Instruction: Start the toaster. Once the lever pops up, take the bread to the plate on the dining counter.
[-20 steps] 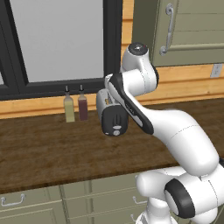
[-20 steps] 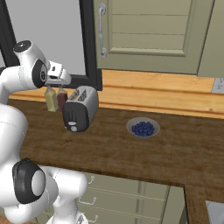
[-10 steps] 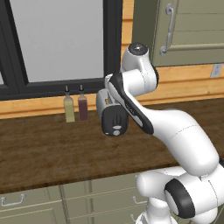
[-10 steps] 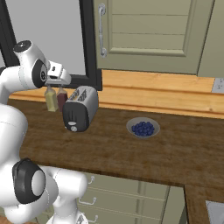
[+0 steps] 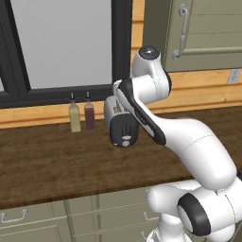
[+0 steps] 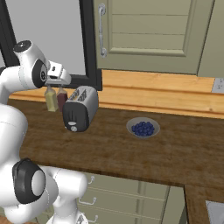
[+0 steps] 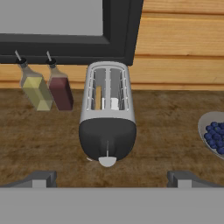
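1. Worktop [image 6: 131, 153] of dark brown wood runs across the scene, with pale grey-green drawers [image 5: 94, 215] below it bearing small metal handles.
2. Behind the worktop a band of light wooden wall [image 6: 166, 89] rises, and above it at left stands a window [image 5: 66, 42] with a thick black frame and a flat grey pane.
3. To the right of the window hangs a grey-green cabinet door [image 6: 148, 35] with a curved metal handle [image 6: 102, 30].
4. The toaster [image 7: 107, 113] sits on the worktop in front of the window's right corner, its black end face turned to the near side and its two slots open upward.
5. The lever [image 7: 107, 148] shows as a wide pale grey tab on that black face, above a pale round knob [image 7: 107, 162].
6. Inside the left slot a tan edge of bread [image 7: 98, 97] can be seen; how deep it sits cannot be told.
7. Two bottles stand just left of the toaster, against the wall: a yellow one [image 7: 35, 89] and a dark red one [image 7: 59, 89], side by side.
8. A small grey bowl [image 6: 143, 128] of blueberries rests on the worktop to the right of the toaster, apart from it.
9. The gripper [image 7: 111, 177] hangs above the near end of the toaster, its fingers [image 7: 41, 178] spread wide, pinching nothing.
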